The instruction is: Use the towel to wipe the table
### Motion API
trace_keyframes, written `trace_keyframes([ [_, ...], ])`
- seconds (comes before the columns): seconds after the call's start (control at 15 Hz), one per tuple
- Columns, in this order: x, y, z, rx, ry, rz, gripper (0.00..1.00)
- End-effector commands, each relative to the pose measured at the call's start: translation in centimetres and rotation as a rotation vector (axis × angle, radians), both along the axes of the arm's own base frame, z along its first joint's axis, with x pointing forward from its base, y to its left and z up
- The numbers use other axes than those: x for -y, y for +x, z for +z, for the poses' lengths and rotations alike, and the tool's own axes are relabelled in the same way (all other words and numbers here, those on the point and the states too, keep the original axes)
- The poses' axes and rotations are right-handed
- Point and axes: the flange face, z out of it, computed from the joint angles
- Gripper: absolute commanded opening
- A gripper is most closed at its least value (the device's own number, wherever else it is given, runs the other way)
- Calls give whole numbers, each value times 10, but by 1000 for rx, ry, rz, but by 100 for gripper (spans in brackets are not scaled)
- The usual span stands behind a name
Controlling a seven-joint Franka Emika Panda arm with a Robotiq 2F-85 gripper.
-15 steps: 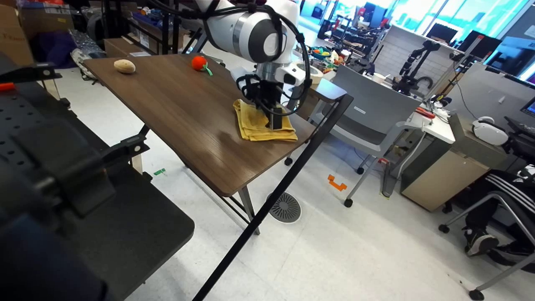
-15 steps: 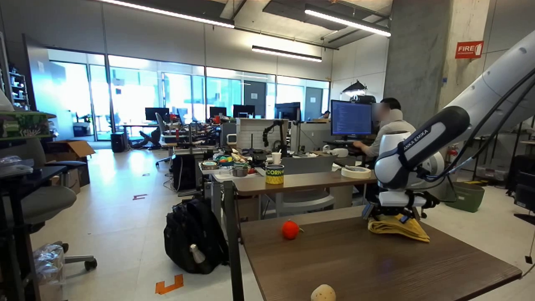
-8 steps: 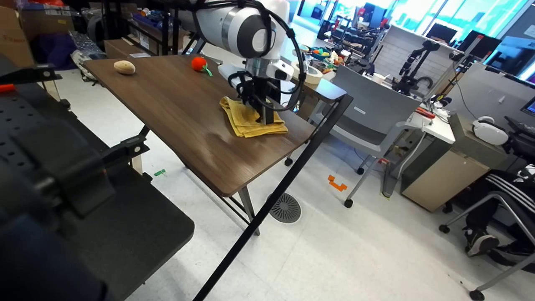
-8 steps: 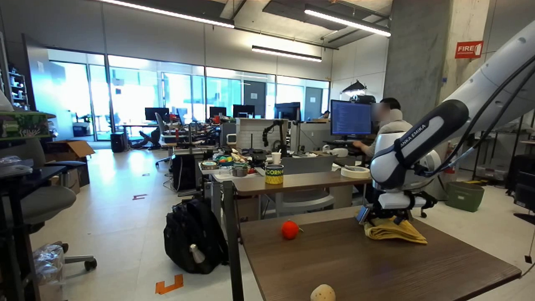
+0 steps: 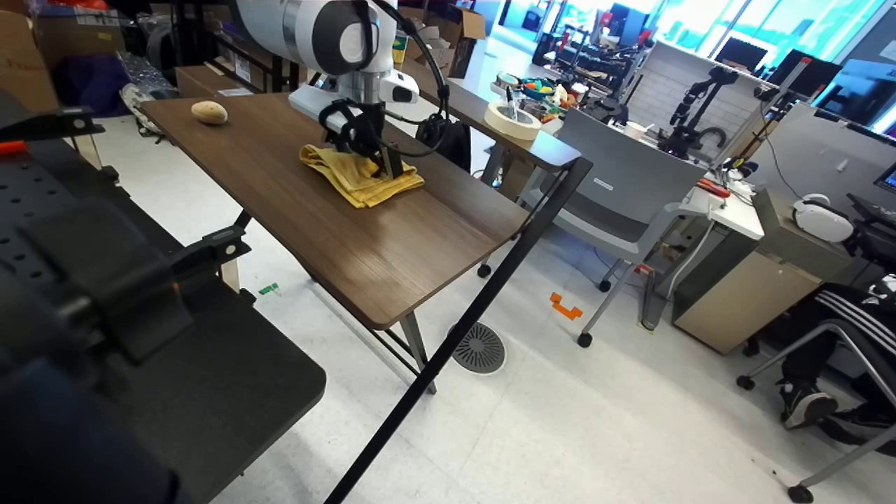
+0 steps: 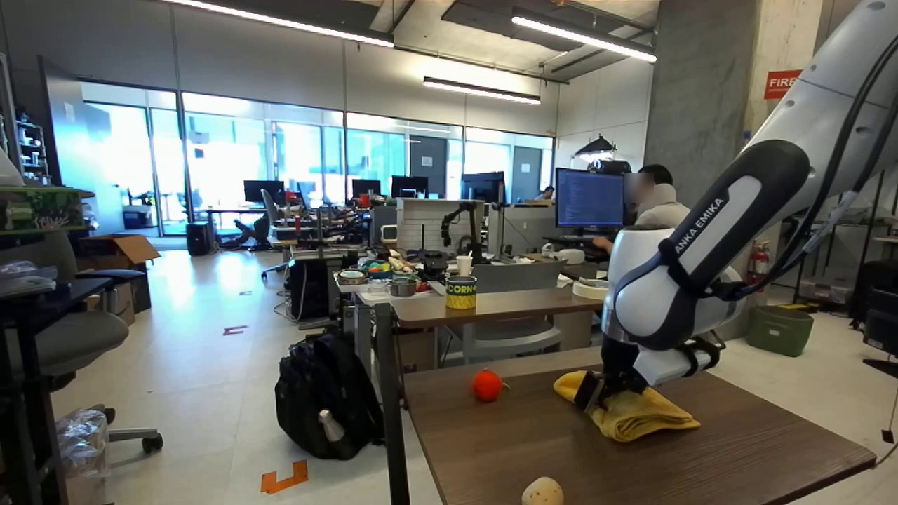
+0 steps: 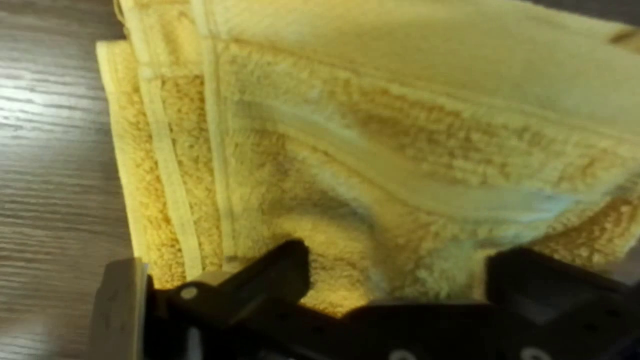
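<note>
The mustard-yellow towel [image 5: 350, 185] lies folded on the long brown wood-grain table [image 5: 420, 259], and the gripper [image 7: 397, 254] is down on top of it. In the wrist view its two black fingers [image 7: 285, 270] stand well apart, tips at the cloth, with towel showing all across the gap; just in front of them the cloth humps and creases. The towel's layered, stitched edges run along the left there, and left of those lies bare table with a bright shine.

In both exterior views the white and black robot arm [image 6: 659, 308] bends down to the towel from above. In an exterior view an orange-red ball [image 6: 487, 386] rests on the table to the left of the towel, apart from it. A pale tan oval thing [image 5: 209, 112], like a potato, lies toward the far left of the table in an exterior view.

In an exterior view, beyond the far side of the table, a narrower brown tabletop [image 6: 519, 301] carries a can [image 6: 461, 293] marked CORN at its left and a roll of pale tape [image 6: 586, 291] at its right. A black backpack [image 6: 330, 396] stands on the floor left of the table there, and farther off to the right a person [image 6: 663, 210] is beside a lit monitor [image 6: 589, 198]
</note>
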Motion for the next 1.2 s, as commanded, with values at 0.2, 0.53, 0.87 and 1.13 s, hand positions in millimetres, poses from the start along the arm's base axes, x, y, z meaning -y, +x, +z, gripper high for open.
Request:
trace_keyframes([
  [0.2,68,-20,-27,0,-92,-163,100],
  [0.53,155,-13,-27,35,-143,-414,100],
  [0.87,137,-26,-23,-3,-91,-334,100],
  [1.13,70,-60,-7,10,-27,-116,100],
])
